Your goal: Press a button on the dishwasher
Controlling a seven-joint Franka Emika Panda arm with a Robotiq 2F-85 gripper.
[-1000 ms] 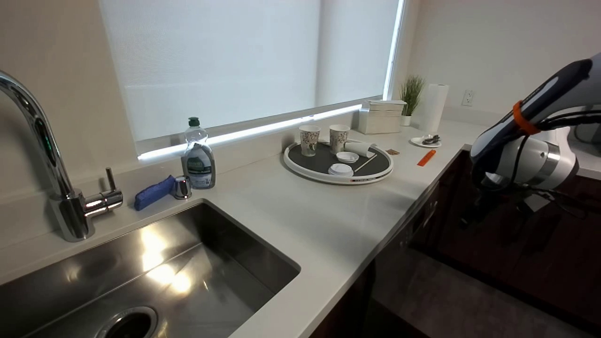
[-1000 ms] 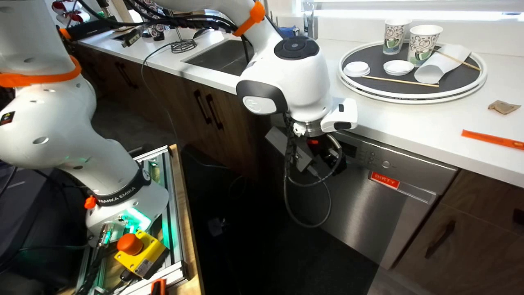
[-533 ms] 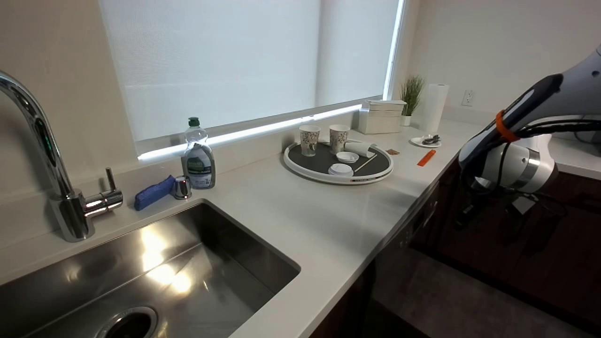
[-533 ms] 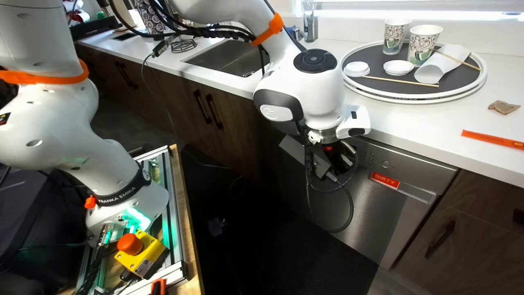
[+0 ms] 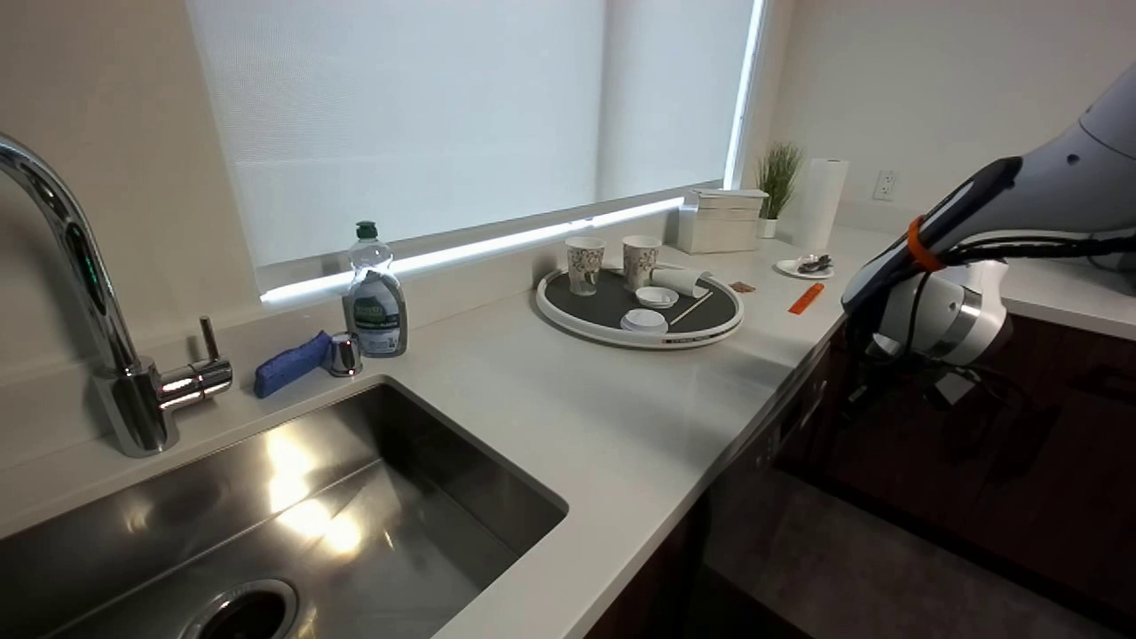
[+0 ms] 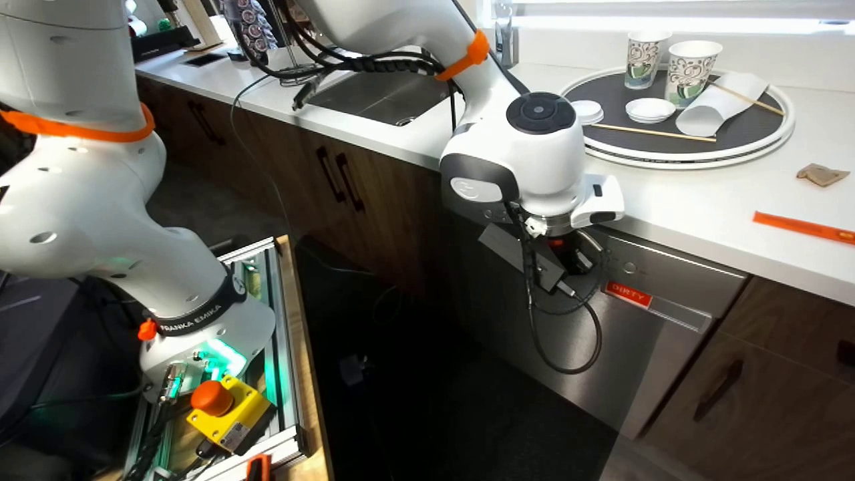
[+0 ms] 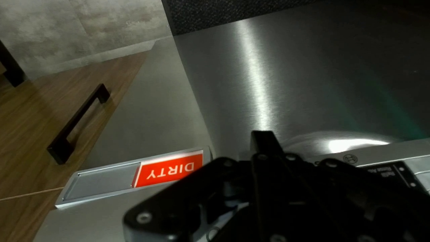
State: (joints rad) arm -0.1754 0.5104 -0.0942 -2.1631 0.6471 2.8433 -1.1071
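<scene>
Cups and lids sat on the tray. In an exterior view, the bottle stood left of the tray, the tap farther left, the sink left and nearer the camera; the box stood behind the tray's right side, and the plate, plant and roll right of the tray. In an exterior view, the dishwasher stood below the tray.

A kitchen, with a steel sink and curved tap at a white bench that holds a bottle of dish soap, paper cups on a round tray and a roll of paper towels. Beneath it, wooden cupboards flank a dishwasher with a red "DIRTY" sign.
</scene>
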